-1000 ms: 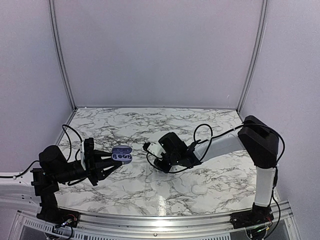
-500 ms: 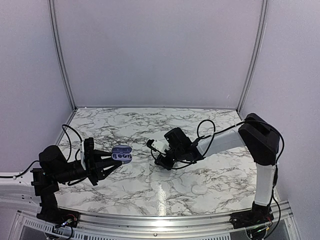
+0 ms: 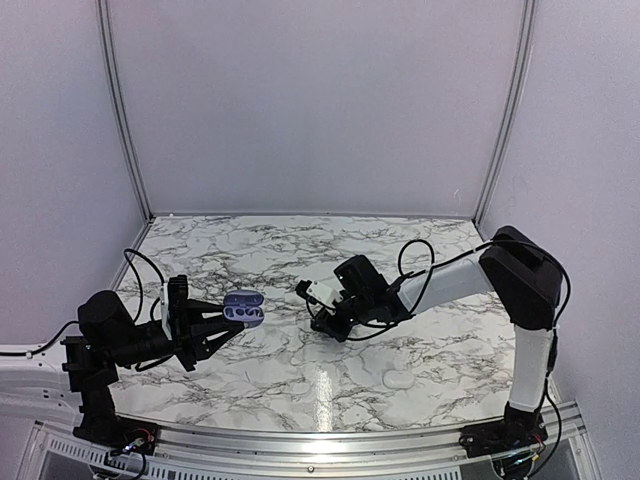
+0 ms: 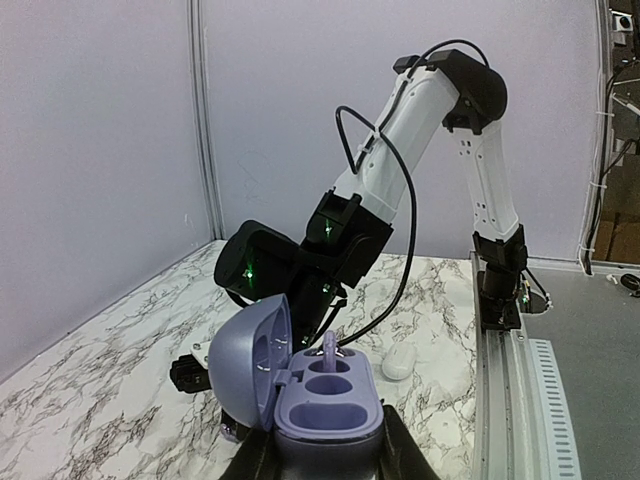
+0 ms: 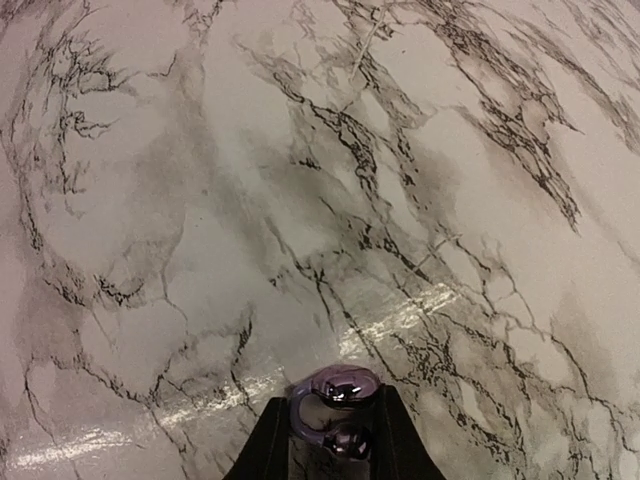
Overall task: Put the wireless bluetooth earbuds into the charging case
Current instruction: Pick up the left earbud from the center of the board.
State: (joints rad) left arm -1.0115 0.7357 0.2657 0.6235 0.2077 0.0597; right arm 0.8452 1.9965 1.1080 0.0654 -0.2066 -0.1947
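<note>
Found earbud (image 5: 335, 392) pinched between fingertips of right pincer (image 5: 330, 412), down near table (image 5: 200, 150). Saw charging case (image 4: 325, 400) open, lid tipped back, clamped in left pincer (image 4: 325, 455), well apart from earbud. Judged best: carry across, align stem over empty socket, lower slowly, release only once seated.

Charging case (image 3: 243, 309) in left tool (image 3: 233, 319); to its right, earbud (image 5: 335, 392) in right tool (image 5: 330, 438).
</note>
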